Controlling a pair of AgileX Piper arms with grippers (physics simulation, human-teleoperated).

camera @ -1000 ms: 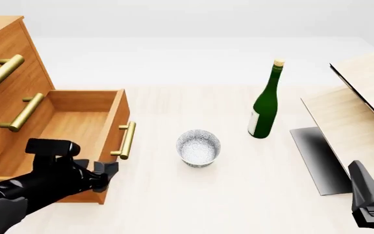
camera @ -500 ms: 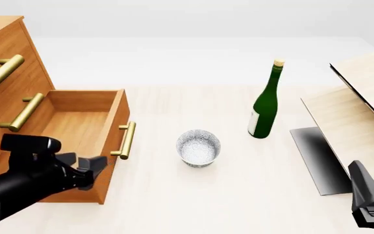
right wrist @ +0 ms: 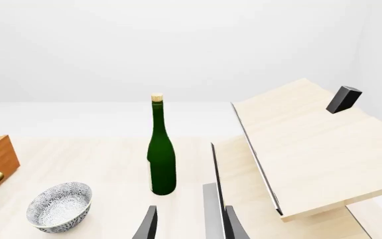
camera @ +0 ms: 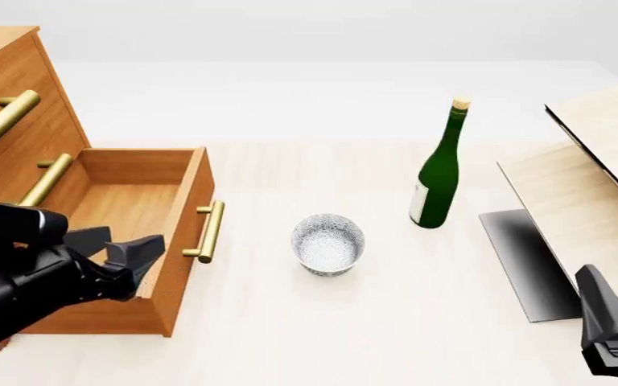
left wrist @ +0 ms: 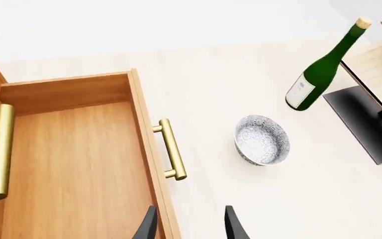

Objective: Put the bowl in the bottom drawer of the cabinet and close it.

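Bowl (camera: 328, 244) upright on the table (camera: 320, 338), just beside the bottom drawer (camera: 126, 217), pulled out and bare inside. Nearest: left gripper (camera: 126, 256) over the drawer's front edge, fingers slightly apart, pinching nothing. Right gripper (right wrist: 188, 224) low at the near right, spread a little, idle. Risk: clipping the brass handle (camera: 209, 232) on the swing across, or nudging the bowl toward the green bottle (camera: 439, 169) behind and toppling it. Cabinet (camera: 9, 121) farthest left.

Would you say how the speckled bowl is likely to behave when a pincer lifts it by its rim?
The bowl looks rigid, so it should keep its shape. Its glossy curved wall may slip. Squat and upright on the table, it seems unlikely to tip.
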